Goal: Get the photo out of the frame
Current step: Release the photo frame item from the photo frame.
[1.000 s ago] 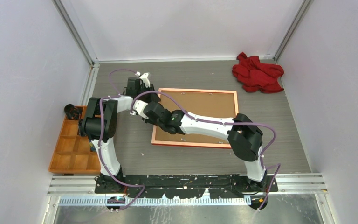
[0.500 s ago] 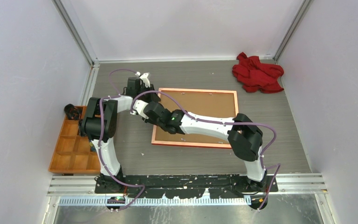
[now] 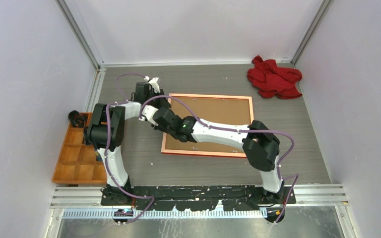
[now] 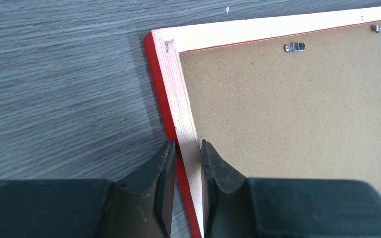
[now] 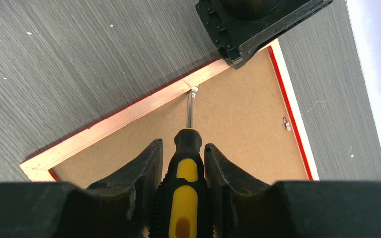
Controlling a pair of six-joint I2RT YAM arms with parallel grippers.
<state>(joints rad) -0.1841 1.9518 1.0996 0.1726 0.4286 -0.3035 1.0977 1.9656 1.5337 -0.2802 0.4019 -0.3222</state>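
Face-down frame (image 3: 213, 95) on the table (image 3: 188, 163), both arms at its left rail.

The left gripper (image 4: 187, 146) is clamped across that rail near the far corner, with one finger on the red outer edge and the other over the brown backing board (image 4: 287, 124). The right gripper (image 5: 182, 145) is closed on a black-and-yellow screwdriver (image 5: 186, 171). Its tip touches what looks like a small metal tab (image 5: 194, 89) where the board meets the rail. The photo is hidden from view.
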